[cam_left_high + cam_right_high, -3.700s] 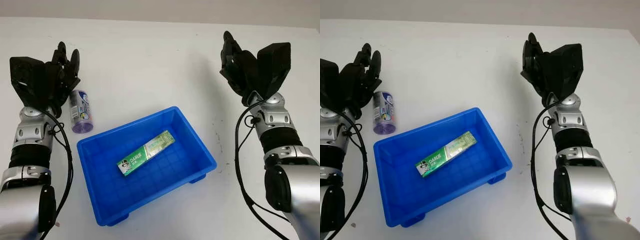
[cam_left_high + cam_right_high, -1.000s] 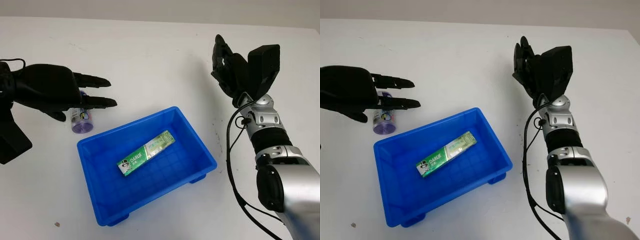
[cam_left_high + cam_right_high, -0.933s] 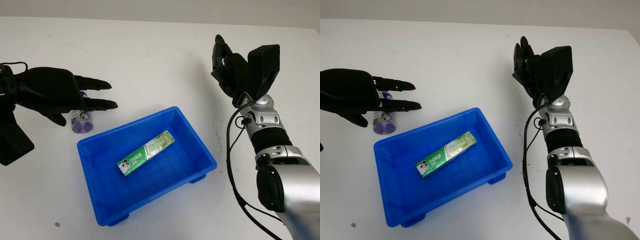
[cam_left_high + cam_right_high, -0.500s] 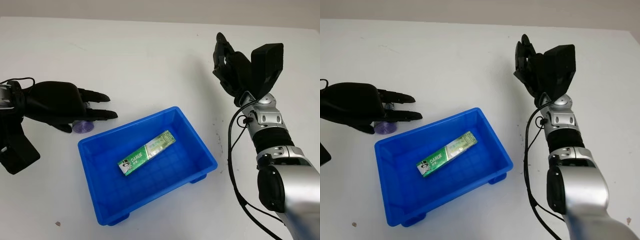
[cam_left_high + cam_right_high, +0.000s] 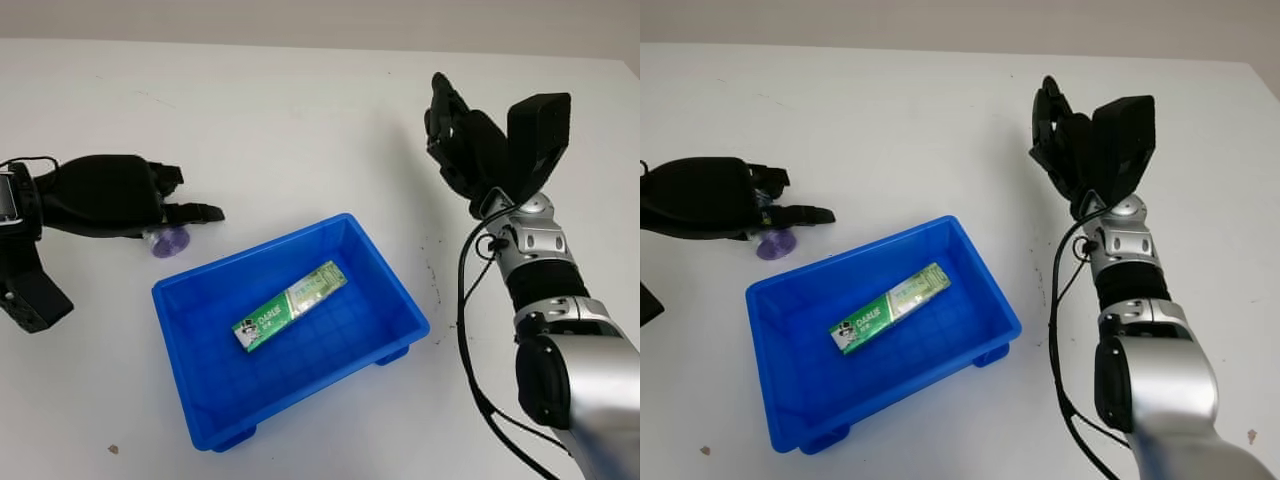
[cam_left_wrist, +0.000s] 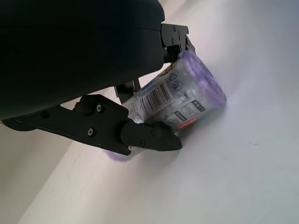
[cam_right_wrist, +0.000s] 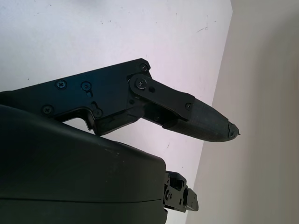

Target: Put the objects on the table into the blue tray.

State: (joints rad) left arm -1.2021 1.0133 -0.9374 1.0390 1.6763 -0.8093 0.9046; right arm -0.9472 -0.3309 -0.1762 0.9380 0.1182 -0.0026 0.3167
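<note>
Left hand [image 5: 110, 195] lies clamped around the purple-capped bottle [image 6: 180, 95] on the white table [image 5: 300, 110], left of the blue tray [image 5: 395, 290] holding a green toothpaste box [image 5: 290, 305], while the right hand [image 5: 470, 150], open, is raised far right.

The setting looks like a robotics lab or test bench rather than a home. A plain white table [image 5: 300, 110] fills the view, bare apart from a few scuffs and specks, with a blank pale wall [image 7: 266, 93] at its far edge. Exposed black cables [image 5: 470, 330] run along the robot's metal arm [image 5: 560, 330].
</note>
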